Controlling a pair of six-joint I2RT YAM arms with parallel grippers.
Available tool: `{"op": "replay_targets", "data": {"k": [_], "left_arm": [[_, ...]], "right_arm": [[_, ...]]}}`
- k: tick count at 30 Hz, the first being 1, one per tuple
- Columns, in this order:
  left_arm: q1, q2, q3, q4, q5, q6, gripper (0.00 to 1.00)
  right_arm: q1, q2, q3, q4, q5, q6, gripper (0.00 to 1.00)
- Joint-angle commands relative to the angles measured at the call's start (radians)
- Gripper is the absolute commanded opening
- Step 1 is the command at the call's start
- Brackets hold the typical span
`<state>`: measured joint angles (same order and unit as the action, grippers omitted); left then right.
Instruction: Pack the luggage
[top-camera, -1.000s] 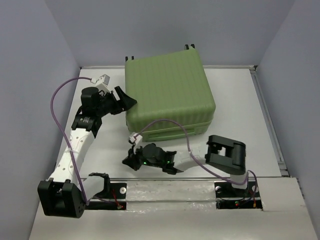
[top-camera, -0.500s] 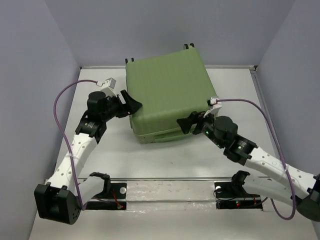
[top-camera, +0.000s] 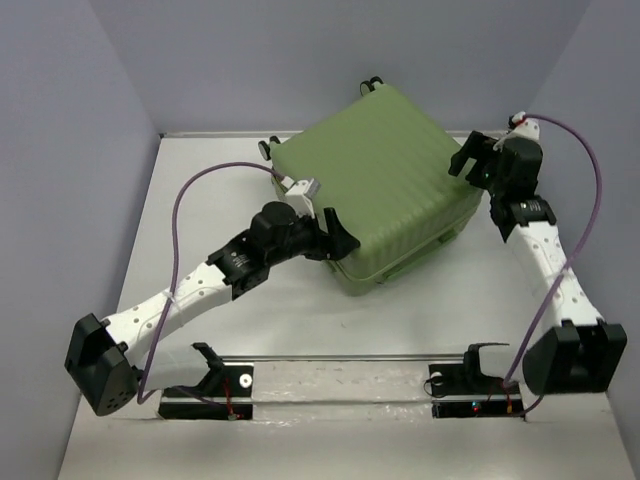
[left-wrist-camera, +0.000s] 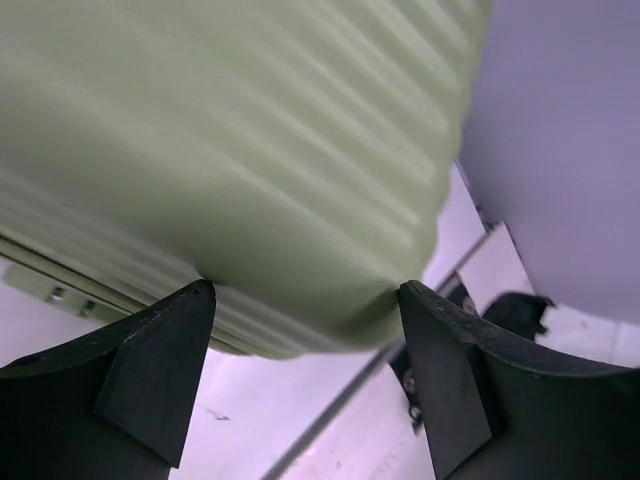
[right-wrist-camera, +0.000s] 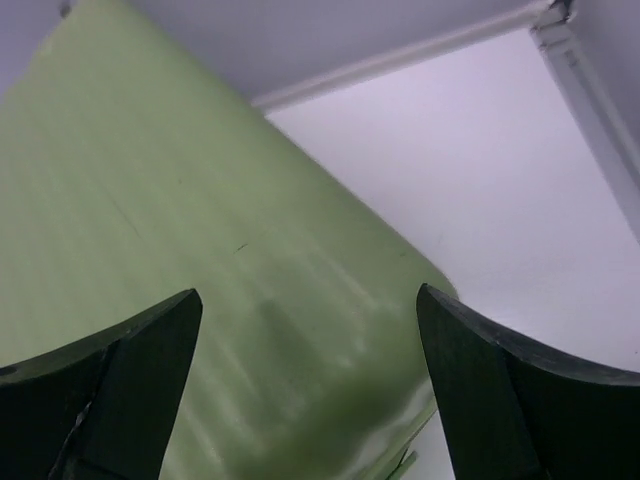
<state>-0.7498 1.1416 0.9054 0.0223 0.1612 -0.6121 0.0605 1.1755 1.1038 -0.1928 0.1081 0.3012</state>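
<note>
The luggage (top-camera: 385, 180) lies shut and flat on the worktop (top-camera: 200, 200), toward the far middle. It is turned at a slant, so that one corner points to the back wall and another toward the arms. Black caster wheels (top-camera: 372, 82) show at its far corner, and another shows at the far-left corner. The left pincer (top-camera: 348, 240) reaches in from the near left and meets the luggage at its near-left side, high by the top edge. In the left wrist view its jaws stand released and wide apart. Their ends seem to rest against the ribbed green shell, with nothing gripped between them. The right pincer (top-camera: 463, 160) is at the far-right corner of the luggage, with its arm stretched along the right side of the worktop. In the right wrist view its jaws are likewise released and spread wide. The shell's smooth green top fills the space between them and bare worktop lies beyond. Whether they touch the shell cannot be told.
</note>
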Motion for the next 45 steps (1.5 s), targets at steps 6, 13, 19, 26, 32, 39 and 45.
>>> {"op": "replay_targets", "data": {"k": [6,13,19,26,32,39,45], "left_arm": [[-0.152,-0.046,0.252,-0.034,-0.216,0.093,0.93],[0.372,-0.03,0.313,-0.055,-0.188,0.054,0.99],[0.661,0.326,0.437,0.04,0.183,-0.05,0.99],[0.711,0.619,0.52,0.31,0.406,-0.26,0.99],[0.722,0.843,0.604,0.49,0.521,-0.402,0.99],[0.688,0.971,0.682,0.613,0.518,-0.523,0.99],[0.673,1.038,0.64,0.89,0.491,-0.746,0.98]], "right_arm": [[-0.076,0.482,0.474,-0.115,-0.72,-0.128,0.91],[-0.076,0.486,0.518,-0.122,-0.608,-0.154,0.91],[-0.076,0.395,0.531,-0.122,-0.588,-0.172,0.94],[-0.076,0.262,0.4,-0.039,-0.697,-0.146,0.94],[-0.067,0.173,0.262,0.033,-0.737,-0.131,0.94],[-0.038,0.125,0.163,0.104,-0.762,-0.099,0.94],[-0.018,0.052,0.068,0.138,-0.745,-0.062,0.94]]}}
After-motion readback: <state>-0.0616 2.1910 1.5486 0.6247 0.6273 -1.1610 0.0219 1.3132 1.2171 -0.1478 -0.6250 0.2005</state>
